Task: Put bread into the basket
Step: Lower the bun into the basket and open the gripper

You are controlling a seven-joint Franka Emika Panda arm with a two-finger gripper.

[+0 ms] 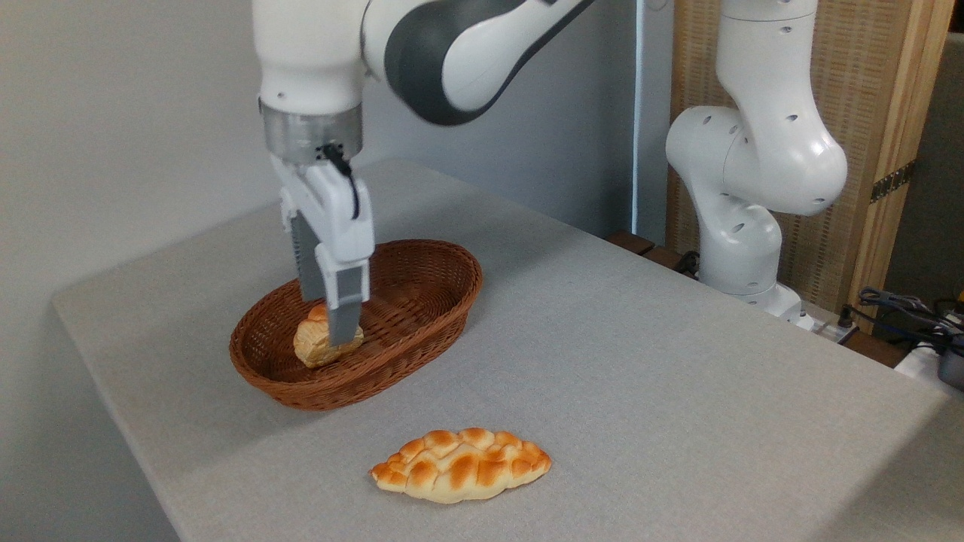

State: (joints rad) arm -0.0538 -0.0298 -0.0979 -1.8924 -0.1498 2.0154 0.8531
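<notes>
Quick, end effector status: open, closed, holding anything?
End effector: down inside the basket, fingers either side of the bread; whether they are clamped or released cannot be told.

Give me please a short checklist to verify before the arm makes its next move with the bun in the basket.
1. Bun is inside the basket: ok, it sits low in the left part.
2. Bun rests on the basket floor: cannot tell, the fingers hide its right side.
3. Gripper has let go of the bun: cannot tell, one finger covers the contact.
4. Way straight up is free: ok, nothing shows above the basket but the arm itself.
5. Braided loaf is out of the way: ok, it lies on the table in front of the basket, apart from it.
</notes>
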